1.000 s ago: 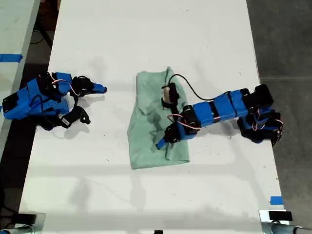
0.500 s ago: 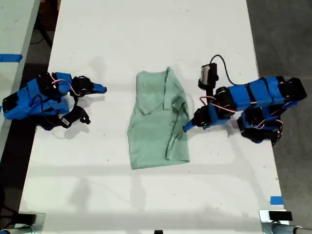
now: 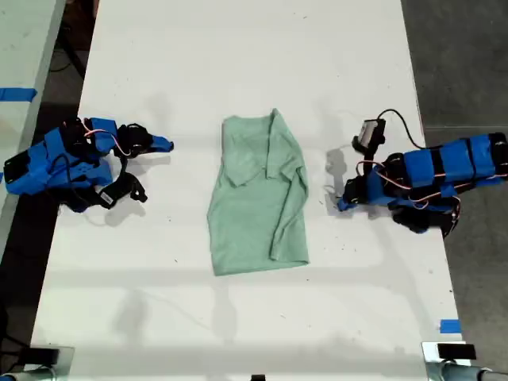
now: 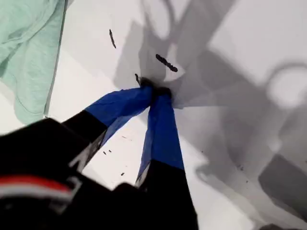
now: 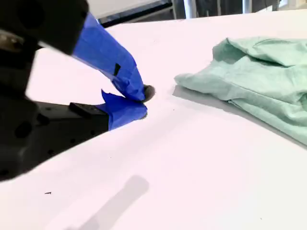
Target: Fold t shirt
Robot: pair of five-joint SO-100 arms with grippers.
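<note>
The pale mint-green t shirt [image 3: 258, 198] lies folded into a tall narrow shape in the middle of the white table [image 3: 238, 48], with a sleeve laid over its side toward the exterior view's right. My first gripper [image 3: 343, 205] is shut with nothing in it. It sits low over the table just off that side of the shirt, whose edge [image 4: 29, 43] shows in the first wrist view beyond the shut tips [image 4: 156, 92]. My second gripper [image 3: 163, 144] rests shut and empty at the exterior view's left. Ahead of its tips [image 5: 139, 101] the shirt [image 5: 259, 76] lies a short way off.
The table's long edges run along both sides of the exterior view, with dark floor [image 3: 460, 63] past the right one. A blue tape mark [image 3: 449, 326] sits near the lower right corner of the exterior view. A cable and small white module [image 3: 370, 135] ride above the first arm.
My first gripper has pulled back off the shirt toward the exterior view's right and now sits over bare table. The shirt's right side has settled flat. The second arm has not moved.
</note>
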